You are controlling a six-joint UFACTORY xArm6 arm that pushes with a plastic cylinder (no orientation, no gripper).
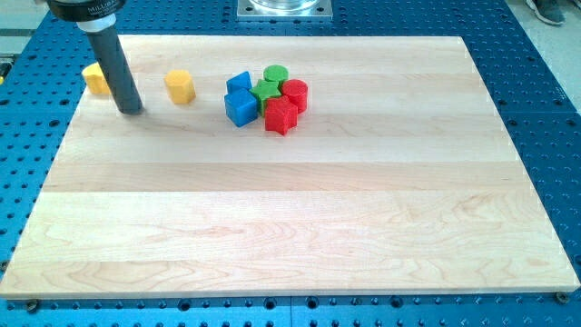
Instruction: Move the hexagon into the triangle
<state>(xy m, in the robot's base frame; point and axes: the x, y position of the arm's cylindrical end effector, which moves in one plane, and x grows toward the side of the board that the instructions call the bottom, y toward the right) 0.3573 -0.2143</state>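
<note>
The yellow hexagon (181, 87) lies near the view's top left on the wooden board (300, 227). The blue triangle (238, 83) lies to its right, at the left edge of a tight cluster, a short gap away from the hexagon. My tip (132, 110) rests on the board to the left of the hexagon and slightly lower, not touching it. The rod partly hides a second yellow block (94, 78) to the tip's upper left; its shape is unclear.
The cluster also holds a blue cube (241, 108) just below the triangle, a green star (266, 91), a green cylinder (276, 74), a red cylinder (295, 94) and a red star (280, 117). A blue perforated table surrounds the board.
</note>
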